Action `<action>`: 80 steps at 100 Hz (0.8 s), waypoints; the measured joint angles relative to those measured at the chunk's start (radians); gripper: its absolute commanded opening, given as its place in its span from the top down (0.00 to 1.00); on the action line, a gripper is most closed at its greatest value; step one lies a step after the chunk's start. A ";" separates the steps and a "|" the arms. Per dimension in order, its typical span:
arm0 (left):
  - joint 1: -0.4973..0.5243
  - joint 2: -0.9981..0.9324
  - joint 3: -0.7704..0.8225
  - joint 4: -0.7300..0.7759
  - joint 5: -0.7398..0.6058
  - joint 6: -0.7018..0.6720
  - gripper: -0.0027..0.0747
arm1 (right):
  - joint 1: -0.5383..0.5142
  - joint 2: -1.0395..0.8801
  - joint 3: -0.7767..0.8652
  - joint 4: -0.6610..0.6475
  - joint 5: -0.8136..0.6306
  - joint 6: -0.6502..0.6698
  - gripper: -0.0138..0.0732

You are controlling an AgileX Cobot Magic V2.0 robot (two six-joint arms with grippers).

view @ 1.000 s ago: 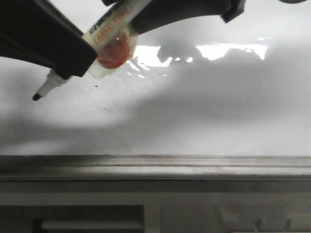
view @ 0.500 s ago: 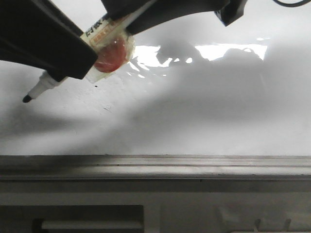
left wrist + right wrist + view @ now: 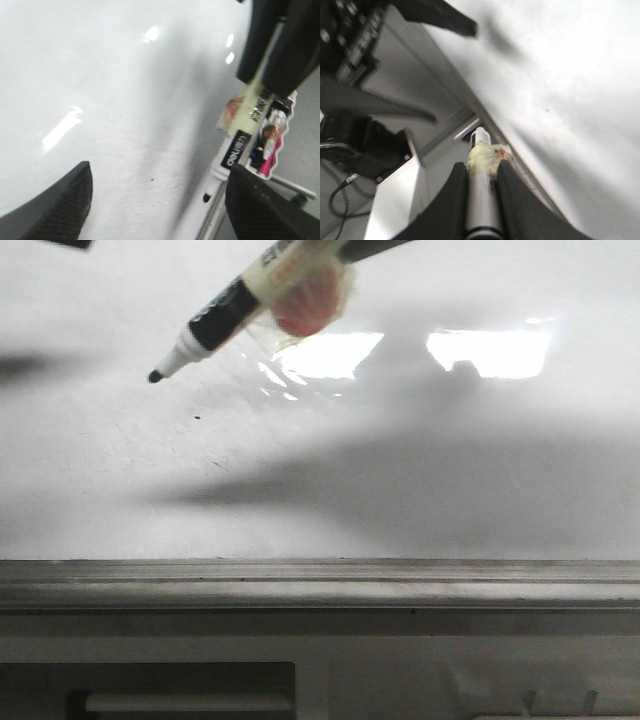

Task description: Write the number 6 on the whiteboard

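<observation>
Front view: I see the marker [image 3: 235, 312] slanting down over the whiteboard [image 3: 420, 490], tip off the surface near a tiny black dot [image 3: 197, 418]. No number 6 visible.

Left wrist view: left gripper [image 3: 155, 200] fingers spread wide, holding nothing; marker beside its far finger.

Right wrist view: right gripper [image 3: 482, 187] fingers clamp the marker barrel between them, board beyond the tip.

Left gripper [image 3: 155, 200]: matte black fingers [image 3: 60, 205], finely textured, carbon-weave look, rounded tips. Right gripper [image 3: 481, 172]: smooth black curved fingers [image 3: 451, 200]. Dark arm housing, black cable behind.
</observation>
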 measured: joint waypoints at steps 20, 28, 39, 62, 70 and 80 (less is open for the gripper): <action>0.164 -0.122 0.079 -0.073 -0.010 -0.007 0.30 | 0.000 -0.181 0.138 0.000 -0.181 -0.007 0.90; 0.223 -0.155 0.112 -0.098 -0.024 -0.007 0.30 | 0.000 -0.231 0.165 0.000 -0.239 -0.009 0.90; 0.279 -0.177 0.137 -0.123 -0.033 -0.007 0.30 | 0.000 -0.255 0.174 0.004 -0.300 -0.009 0.90; 0.315 -0.183 0.145 -0.140 -0.040 -0.007 0.30 | 0.000 -0.231 0.176 0.008 -0.423 -0.009 0.90; 0.315 -0.183 0.145 -0.146 -0.041 -0.007 0.30 | 0.000 -0.208 0.176 0.010 -0.458 -0.009 0.90; 0.315 -0.183 0.145 -0.153 -0.041 -0.007 0.30 | 0.000 -0.182 0.176 0.012 -0.492 -0.009 0.90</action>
